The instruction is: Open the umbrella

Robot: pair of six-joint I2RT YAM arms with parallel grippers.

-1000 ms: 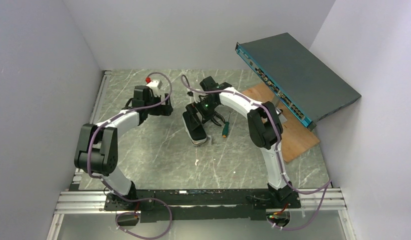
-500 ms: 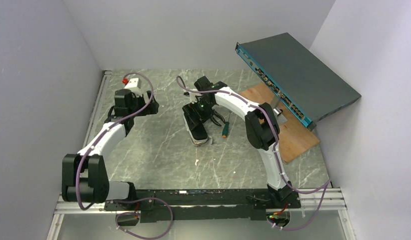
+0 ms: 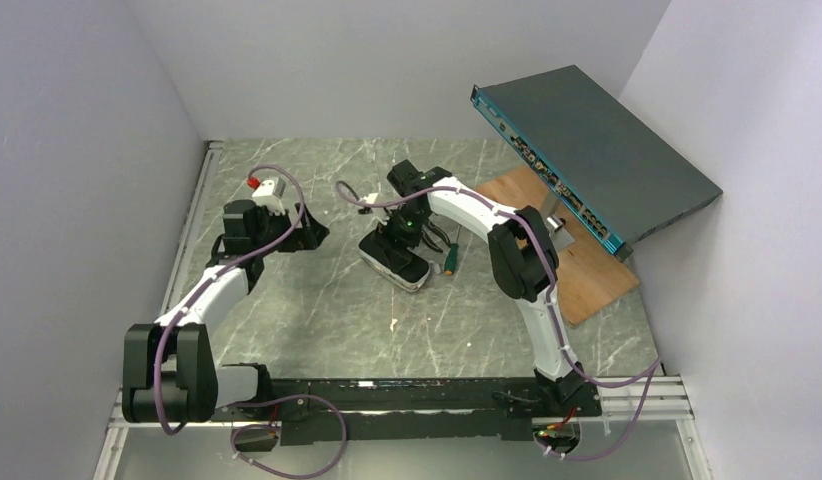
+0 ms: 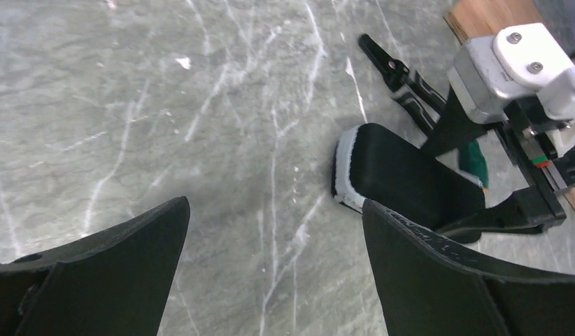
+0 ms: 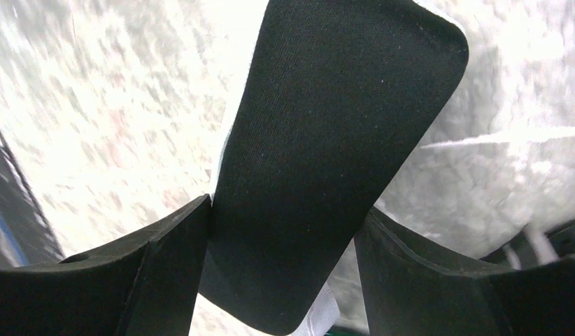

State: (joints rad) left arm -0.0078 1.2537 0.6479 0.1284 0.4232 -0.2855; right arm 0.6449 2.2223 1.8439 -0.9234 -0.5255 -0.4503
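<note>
No pale yellow-beige umbrella shows in any view. A flat black oblong case (image 3: 395, 258) with a white edge lies on the marble table (image 3: 317, 310), slanting. My right gripper (image 3: 404, 238) is over it; in the right wrist view the case (image 5: 327, 140) fills the gap between my right gripper (image 5: 285, 210) jaws, both fingers against its sides. My left gripper (image 3: 312, 233) is open and empty above bare table to the case's left. In the left wrist view my left gripper (image 4: 274, 210) looks at the case (image 4: 403, 175).
A green-handled screwdriver (image 3: 449, 262) and a black hand tool (image 3: 444, 236) lie just right of the case. A wooden board (image 3: 587, 265) sits at the right, with a dark network switch (image 3: 597, 150) tilted above it. White walls close in left, back and right.
The black case has turned from lengthwise to slanting, moving with my right gripper. My left arm pulled back toward the left wall, then its gripper swung right toward the case.
</note>
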